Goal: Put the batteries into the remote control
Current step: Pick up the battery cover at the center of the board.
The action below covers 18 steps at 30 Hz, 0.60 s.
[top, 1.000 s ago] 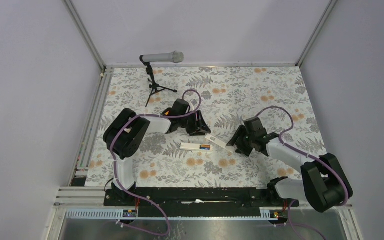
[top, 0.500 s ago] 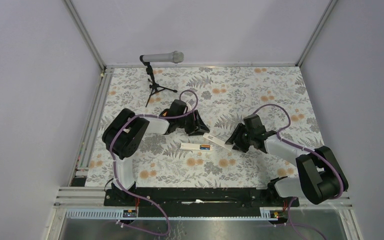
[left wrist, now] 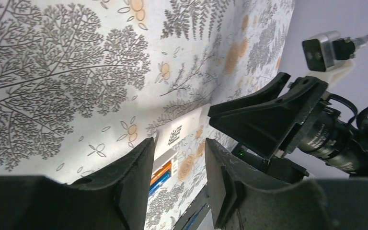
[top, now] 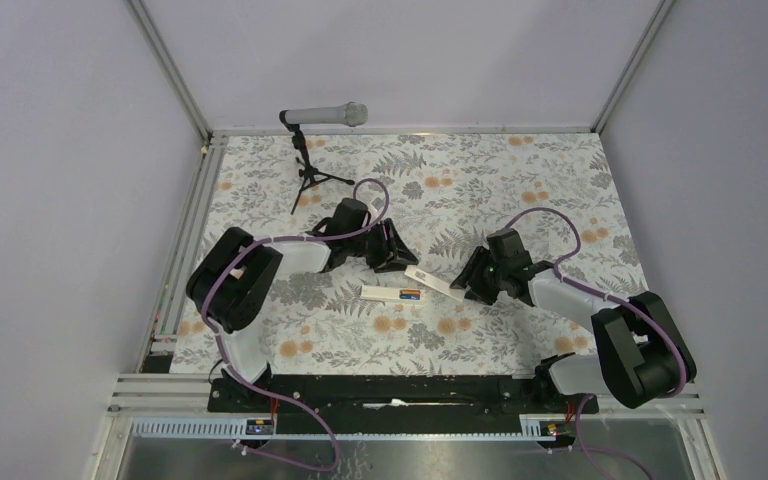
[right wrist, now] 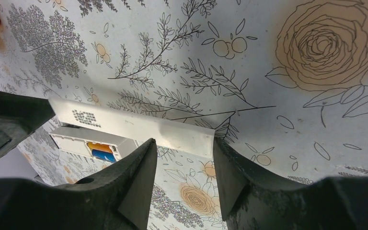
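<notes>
**Top view.** Remote control point(top: 385, 292) lies flat mid-worktop point(top: 520, 190), bay side up. Batteries point(top: 411, 294), one blue and one orange, sit side by side in the bay at its R end, so loading looks done. The likely remaining job is closing up.
- Back cover point(top: 440, 284) is off, lying slantwise at approx. 2 o'clock of the remote. Its near end is just beside the bay.
- Left gripper point(top: 397, 262) is at the cover's far-L end and right gripper point(top: 468, 285) is at its R end. Arms bracket the cover from opposite ends, prob. to steady and shift it between them.
- Remote is at 6 o'clock of the left gripper and 9 o'clock of the right.
- Microphone point(top: 325, 116) on its tripod stands well apart at the back.

**Left wrist.** Jaws are at a moderate gap with nothing clamped.
- The cover's printed end point(left wrist: 175, 133) shows through the gap, just ahead of the tips at 12 o'clock.
- The battery pair point(left wrist: 161, 173) is lower in the same gap, toward 6 o'clock.
- The right gripper faces in from 2 o'clock.

**Right wrist.** Jaws are at mid width, straddling the cover's plain end point(right wrist: 187, 136).
- Cannot tell whether the pads actually press on it.
- The cover runs off toward 10 o'clock.
- The remote's open bay point(right wrist: 100, 150) is at 9 o'clock, just under the cover's long edge.
</notes>
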Tool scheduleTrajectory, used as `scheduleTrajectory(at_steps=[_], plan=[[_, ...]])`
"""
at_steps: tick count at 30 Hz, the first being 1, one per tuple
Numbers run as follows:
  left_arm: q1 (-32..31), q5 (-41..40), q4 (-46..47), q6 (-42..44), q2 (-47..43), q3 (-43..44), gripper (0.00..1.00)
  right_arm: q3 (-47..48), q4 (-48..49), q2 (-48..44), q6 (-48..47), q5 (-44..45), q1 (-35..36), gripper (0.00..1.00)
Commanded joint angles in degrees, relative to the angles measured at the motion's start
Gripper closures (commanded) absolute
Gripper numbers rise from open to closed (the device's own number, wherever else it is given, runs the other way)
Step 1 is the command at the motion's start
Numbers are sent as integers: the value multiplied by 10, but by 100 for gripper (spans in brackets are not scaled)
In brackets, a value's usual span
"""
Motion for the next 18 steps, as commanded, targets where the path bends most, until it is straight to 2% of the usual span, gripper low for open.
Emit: scheduleTrajectory(at_steps=[1,9,18], plan=[[-25,52,15,-23,-30,21,57,-1,-8,23,-7,-17,6,47],[-45,37,3,-45,-81,-16,57,-4,-14,20,-17,-26,6,46],[-59,20,-70,-52,-109,-17,57,5,-25,33,-36,-32,6,45]])
